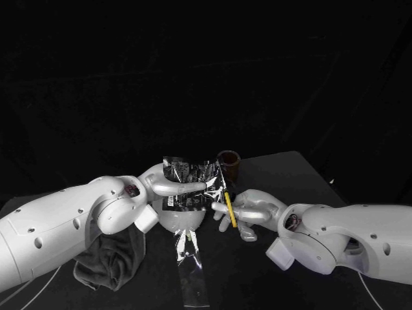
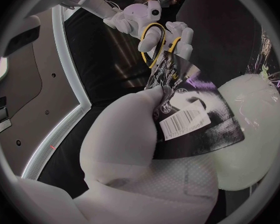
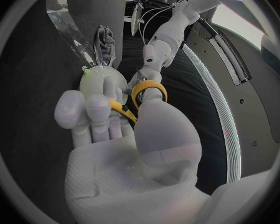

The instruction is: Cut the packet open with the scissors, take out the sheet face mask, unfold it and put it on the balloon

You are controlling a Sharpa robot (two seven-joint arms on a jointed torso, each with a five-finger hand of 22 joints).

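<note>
Four steps make up the task, and I judge only the first is under way. The left hand [image 1: 169, 184] grips the glossy, crinkled foil packet [image 1: 189, 173] upright, close by the smooth, pale, rounded balloon [image 1: 180, 221]. The right hand [image 1: 250, 213] clasps the yellow-handled scissors [image 1: 228, 208] at the packet's edge. Whether a cut exists, I cannot tell; removing, unfolding and placing the mask seem left.

Colours and patterns
Glossy black packet [image 1: 192, 171] with white barcode label; yellow-handled scissors [image 1: 228, 205]; whitish balloon [image 1: 180, 221]; dark grey cloth [image 1: 108, 261]
</note>
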